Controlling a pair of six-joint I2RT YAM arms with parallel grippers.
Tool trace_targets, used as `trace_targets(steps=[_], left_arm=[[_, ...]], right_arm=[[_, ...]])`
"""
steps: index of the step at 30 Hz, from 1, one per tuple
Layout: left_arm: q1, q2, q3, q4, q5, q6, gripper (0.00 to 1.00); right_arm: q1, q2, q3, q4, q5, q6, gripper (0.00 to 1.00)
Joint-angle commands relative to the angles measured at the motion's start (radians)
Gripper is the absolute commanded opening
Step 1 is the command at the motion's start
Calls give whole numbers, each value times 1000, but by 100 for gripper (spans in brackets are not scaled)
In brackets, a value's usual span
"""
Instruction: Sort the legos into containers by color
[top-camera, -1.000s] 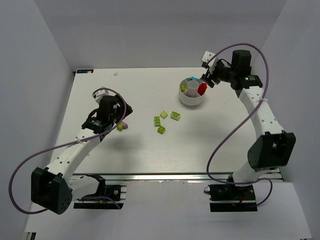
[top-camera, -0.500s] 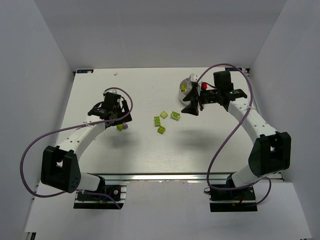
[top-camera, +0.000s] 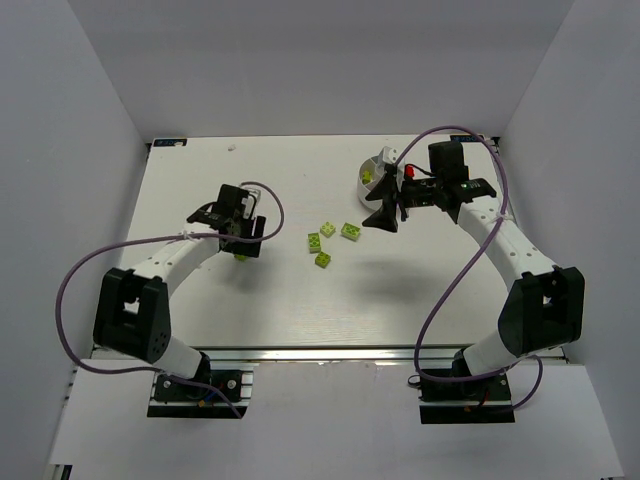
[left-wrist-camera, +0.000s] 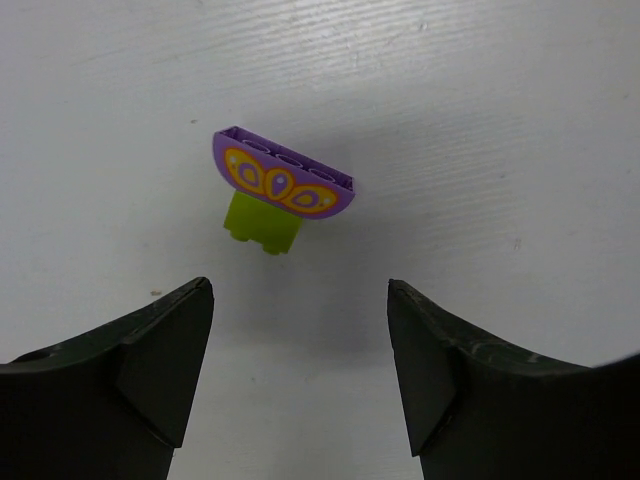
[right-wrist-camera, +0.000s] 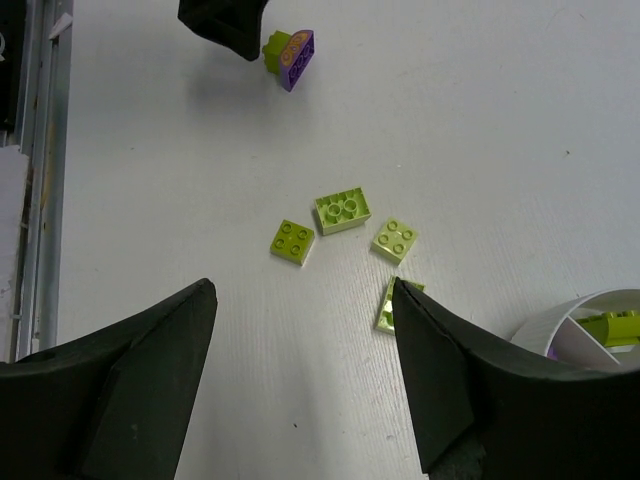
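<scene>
A purple half-round lego with an orange pattern (left-wrist-camera: 283, 183) is joined to a lime green brick (left-wrist-camera: 262, 225) and lies on the white table. My left gripper (left-wrist-camera: 298, 300) is open just short of this clump (top-camera: 241, 256), with nothing between its fingers. Several loose lime green legos (top-camera: 328, 229) lie mid-table; the right wrist view shows them (right-wrist-camera: 343, 210) ahead of my open, empty right gripper (right-wrist-camera: 305, 290). One of these green bricks (right-wrist-camera: 385, 305) is partly hidden behind the right finger. The round white dish (top-camera: 371, 176) of containers holds a lime brick (right-wrist-camera: 615, 325) and a red one (top-camera: 408, 172). My right gripper (top-camera: 383, 205) hangs at the dish's near side.
The left gripper's black finger (right-wrist-camera: 225, 22) shows beside the purple clump (right-wrist-camera: 290, 52) in the right wrist view. The table's metal edge rail (right-wrist-camera: 35, 180) runs along that view's left side. White walls close in the table.
The right gripper left the dish's far side and swung over to its near side, facing the green bricks. The left gripper came down toward the purple-and-green clump.
</scene>
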Motion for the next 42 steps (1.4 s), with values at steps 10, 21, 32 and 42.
trace_targets(steps=[10,21,32,42], left_arm=[[0,199,95,36,16,165,78],[2,201,75,53,-25,177,77],[2,215,74,40,-45,262,78],[5,224,81,45,15,354,78]], right_arm=[[-4,-22,22,3,6,2,77],[-6,-16,22,2,8,16,78],[-6,-13,22,3,5,27,78],[-6,-17,24,-1,11,27,78]])
